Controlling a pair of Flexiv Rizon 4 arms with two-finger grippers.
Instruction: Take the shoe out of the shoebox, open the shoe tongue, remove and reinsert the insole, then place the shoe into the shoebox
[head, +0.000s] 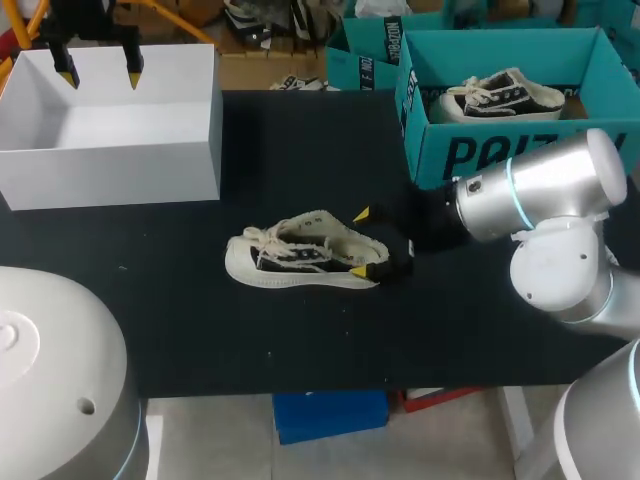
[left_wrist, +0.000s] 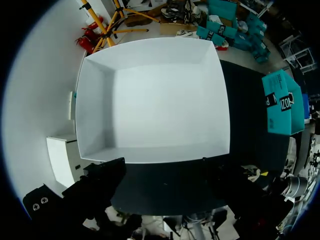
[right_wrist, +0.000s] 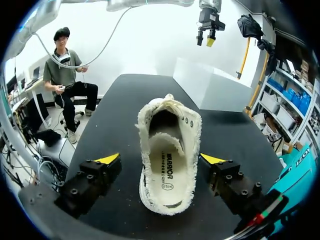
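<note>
— What takes up the most room?

— The black table (head: 200, 320). At its far left corner stands a big open white box (head: 110, 178). The left wrist camera looks straight down into it and shows it empty, with plain white walls and floor.

— And across from it?

— A teal shoebox (head: 470, 150) at the far right corner, lid off, with a second low-top sneaker (head: 495, 98) lying inside. My right arm (head: 545, 190) comes in just in front of that shoebox, low over the table and pointing toward the middle.

— Where is the shoe itself?

— Out of both boxes. The cream canvas sneaker (head: 300, 255) rests on its white sole in the middle of the table, toe toward the left and heel toward the right arm. It is apart from the white box and the teal one.

— Is anything around it?

— Only the right gripper (head: 360, 242). It is spread wide, with one yellow-tipped finger on each side of the heel. In the right wrist view one finger stands clearly apart from the canvas. The other is just beside the frayed edge, and I cannot tell if it touches. It has no grip on the sneaker.

— The other one?

— The left gripper (head: 100, 76) hangs above the far wall of the white box, fingers parted, holding nothing.

— Smaller details?

— The laces (head: 262, 237) lie loose at the toe end. The printed insole (right_wrist: 169, 172) lies flat inside the shoe, in plain sight through its open mouth.
</note>
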